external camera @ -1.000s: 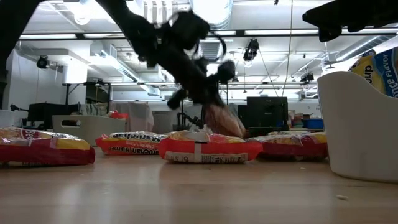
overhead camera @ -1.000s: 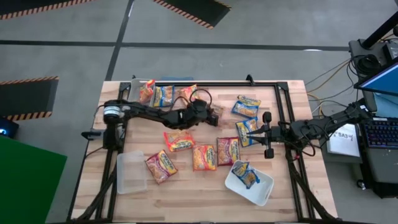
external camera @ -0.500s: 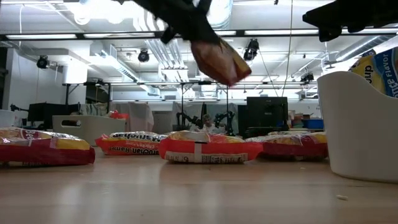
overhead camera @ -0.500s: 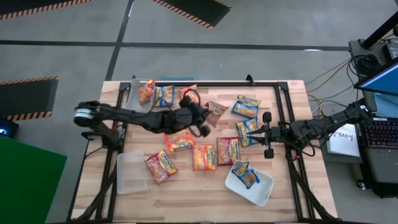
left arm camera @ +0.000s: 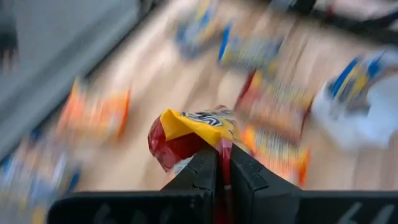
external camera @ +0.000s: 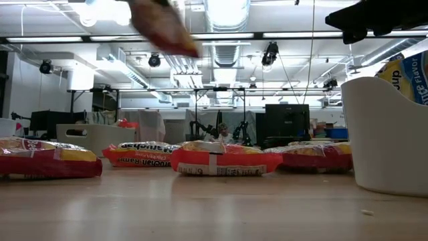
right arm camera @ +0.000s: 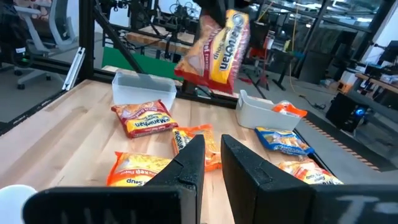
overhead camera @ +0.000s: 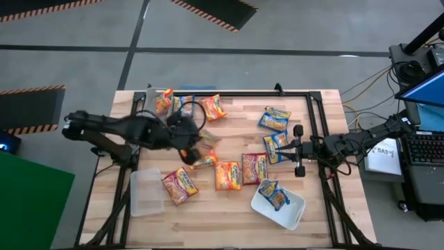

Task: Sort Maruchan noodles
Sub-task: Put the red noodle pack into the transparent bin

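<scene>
Sorting is looking partly done, judging by how the packets are lying. Starting at the left, the left claw (overhead camera: 193, 147) is hanging above the table (overhead camera: 326, 104), its fingers pressed together on the edge of a red packet (left arm camera: 193, 134) that is dangling clear of the wood; in the right wrist view that same packet is showing high in the air. Behind this claw, a far tub (overhead camera: 154, 101) is already holding an orange packet, with a blue and an orange one lying just beside it. Nearer than the claw, an empty clear tub (overhead camera: 146, 192) is waiting, a red packet on the table (overhead camera: 180, 185) lying just beside it. Right below the claw an orange packet (overhead camera: 203, 162) is lying, and to its right two more loose ones (overhead camera: 228, 176) are sitting side by side. Farther right, the right claw (overhead camera: 300, 149) is idling over the table with its fingers nearly together and gripping nothing, a blue packet (overhead camera: 275, 147) just beside it and another blue one beyond. Nearer than that claw, a white tub (overhead camera: 290, 214) is holding one blue packet. Most packets are evidently waiting to be binned.
</scene>
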You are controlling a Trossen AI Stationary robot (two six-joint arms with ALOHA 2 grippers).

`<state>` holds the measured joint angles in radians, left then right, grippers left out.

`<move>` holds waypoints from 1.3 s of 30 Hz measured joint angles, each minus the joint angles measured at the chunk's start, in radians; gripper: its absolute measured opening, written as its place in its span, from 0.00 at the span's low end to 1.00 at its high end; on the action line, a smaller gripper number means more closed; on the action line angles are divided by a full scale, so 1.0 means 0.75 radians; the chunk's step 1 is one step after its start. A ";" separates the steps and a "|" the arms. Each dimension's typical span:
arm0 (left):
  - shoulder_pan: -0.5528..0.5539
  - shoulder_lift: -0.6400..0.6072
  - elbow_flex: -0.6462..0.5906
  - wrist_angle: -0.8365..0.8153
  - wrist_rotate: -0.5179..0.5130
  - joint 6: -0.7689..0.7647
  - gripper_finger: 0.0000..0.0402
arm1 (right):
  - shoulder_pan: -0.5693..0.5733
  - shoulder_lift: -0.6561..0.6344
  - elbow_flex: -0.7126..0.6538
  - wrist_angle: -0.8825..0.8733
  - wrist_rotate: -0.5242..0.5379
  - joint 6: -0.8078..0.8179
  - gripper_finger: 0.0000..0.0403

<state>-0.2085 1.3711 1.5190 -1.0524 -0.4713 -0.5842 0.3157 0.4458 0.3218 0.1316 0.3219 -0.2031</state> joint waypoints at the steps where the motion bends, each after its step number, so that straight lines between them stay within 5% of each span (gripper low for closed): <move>1: -0.009 0.014 0.069 -0.172 0.029 -0.112 0.00 | 0.000 0.000 0.000 0.000 0.009 -0.007 0.11; 5: -0.067 0.086 0.261 -0.694 0.151 -0.488 0.00 | 0.000 0.000 0.000 0.005 0.066 -0.034 0.11; 13: -0.169 0.136 0.203 -0.691 0.312 -0.723 0.00 | -0.006 0.000 0.000 0.021 0.074 -0.092 0.11; 19: -0.213 0.149 0.010 -0.692 0.667 -0.830 0.00 | -0.020 0.001 0.000 0.035 0.075 -0.118 0.11; 24: -0.259 0.133 -0.149 -0.695 0.818 -0.944 0.00 | -0.023 0.000 0.000 0.064 0.075 -0.165 0.11; 39: -0.327 0.032 -0.393 -0.690 1.002 -1.142 0.00 | -0.029 0.001 0.000 0.113 0.075 -0.215 0.11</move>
<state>-0.4538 1.3949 1.2240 -1.5700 0.2802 -1.4409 0.2939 0.4465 0.3218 0.2163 0.3781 -0.3647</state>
